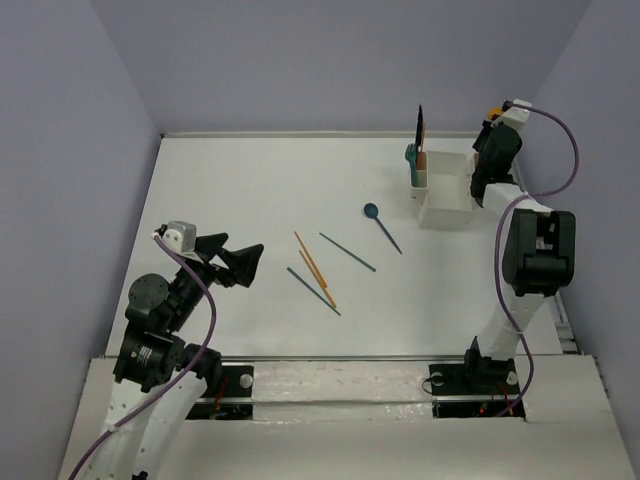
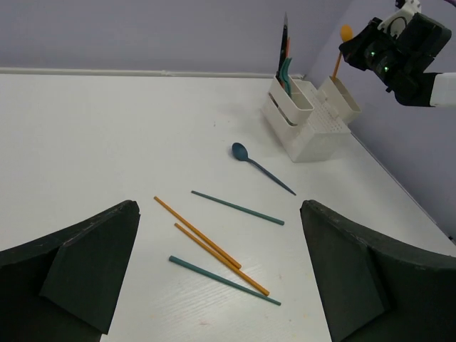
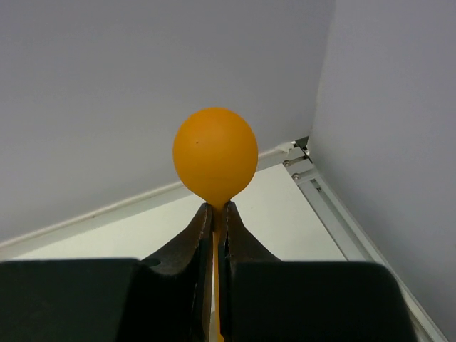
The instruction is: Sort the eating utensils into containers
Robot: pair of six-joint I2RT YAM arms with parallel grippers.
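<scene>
Right wrist view, right gripper [image 3: 215, 211] clamped on stem of orange spoon [image 3: 215, 153], bowl upward, seemingly above caddy [image 1: 445, 210]; left gripper [image 2: 218, 206] spread wide, holding nothing, facing chopsticks [image 2: 199, 234]

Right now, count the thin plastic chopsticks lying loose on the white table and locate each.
4, close together: two orange chopsticks side by side, one dark teal chopstick on their near side, another beyond them. The white plastic caddy may hide more.

An orange spoon [image 3: 215, 157] was pinched by its neck in the right gripper [image 3: 215, 211], its round bowl raised above.
</scene>
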